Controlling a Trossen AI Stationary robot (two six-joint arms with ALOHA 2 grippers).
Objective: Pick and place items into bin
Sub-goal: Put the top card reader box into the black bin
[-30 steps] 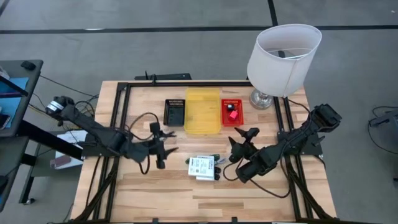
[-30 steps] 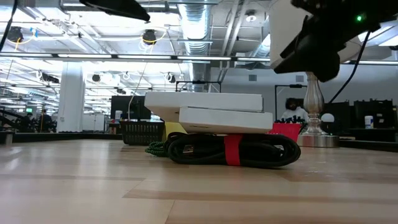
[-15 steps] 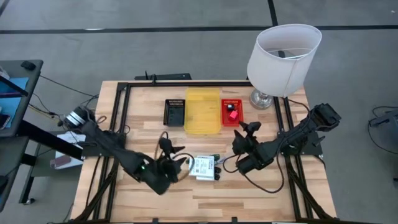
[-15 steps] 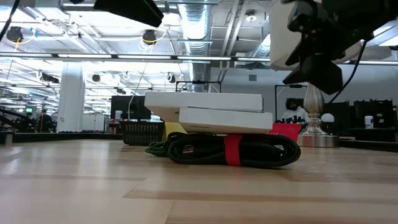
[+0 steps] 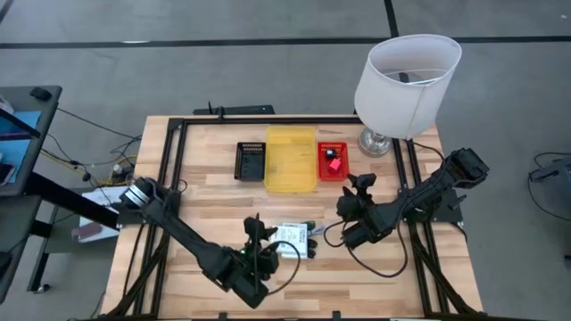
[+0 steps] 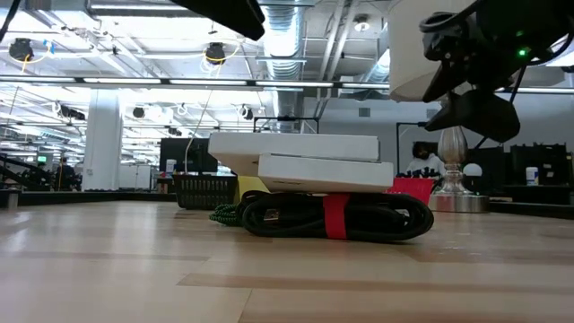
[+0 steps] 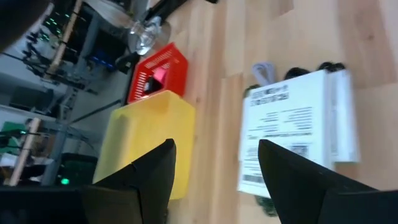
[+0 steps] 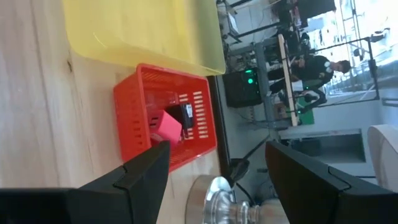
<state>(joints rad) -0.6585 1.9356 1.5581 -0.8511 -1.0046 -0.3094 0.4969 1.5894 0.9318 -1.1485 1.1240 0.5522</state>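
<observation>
Two white labelled flat packs (image 5: 290,239) lie stacked at mid-table on a coiled black cable bundle (image 6: 332,217) with a red strap; a green-and-black cord (image 6: 224,213) lies behind it. My left gripper (image 5: 262,234) hovers open just left of the packs (image 7: 298,127), aimed at them. My right gripper (image 5: 355,193) hangs open to their right, facing the red basket (image 8: 168,130), where a small red piece (image 8: 165,126) and a black cube (image 8: 186,115) rest. The yellow bin (image 5: 291,159) stands between a black basket (image 5: 251,160) and the red basket (image 5: 332,160).
A lamp with a white shade (image 5: 406,76) stands at the far right corner, close to the right of the red basket. A black frame rail (image 5: 268,120) borders the tabletop. Bare wood lies near the front edge (image 5: 294,294). People sit in the room beyond the table (image 8: 317,65).
My left gripper has swung toward the table's near edge and rightward, sinking a little and rolling, and now sits beside the white packs. My right gripper has stayed nearly in place but has tipped and rolled. The packs and cables have not moved.
</observation>
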